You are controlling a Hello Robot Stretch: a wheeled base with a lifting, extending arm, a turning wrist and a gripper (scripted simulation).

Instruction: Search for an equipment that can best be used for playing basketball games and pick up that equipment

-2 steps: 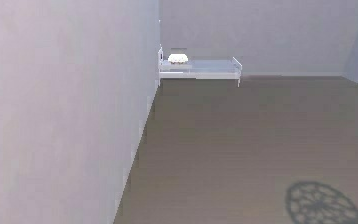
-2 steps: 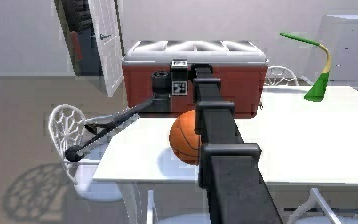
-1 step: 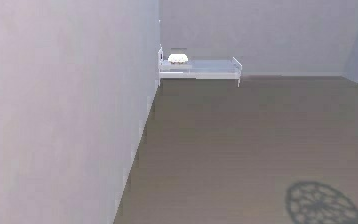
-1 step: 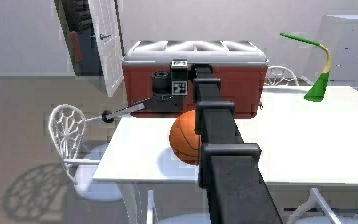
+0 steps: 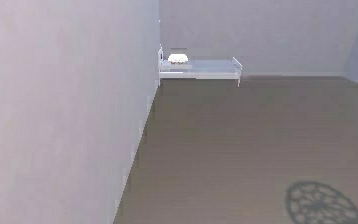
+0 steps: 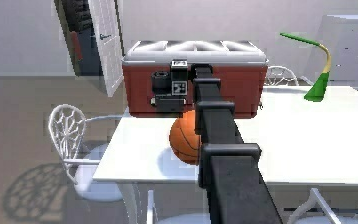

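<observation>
Wall point(image 5: 57, 110) ran tight along the forward view's left. Bare floor point(image 5: 247, 140) lay open to its right, up to a white bed point(image 5: 202, 68) at the far wall, so there was plenty of driving room that way.

Arm side view: white table point(image 6: 317, 150) carried everything. Red chest point(image 6: 192, 75) with a pale lid sat along the table's far edge toward its left end, a backstop right behind the target. White wire chair point(image 6: 72, 135) stood at the table's left edge, hemming that corner. Arm point(image 6: 222, 140) reached in over the near edge toward the chest.

Basketball point(image 6: 187, 138) rested on the tabletop between the near edge and the chest front, just beside the arm. On the surface, not lifted.

Green lamp point(image 6: 317, 68) stood near the far right corner, well apart from the reach line.

Gripper point(image 6: 162, 95) showed against the chest front. Couldn't tell the finger state, nor whether it held anything.

Judgement: little room past the ball because of the chest. The tabletop's right half was the open side.
</observation>
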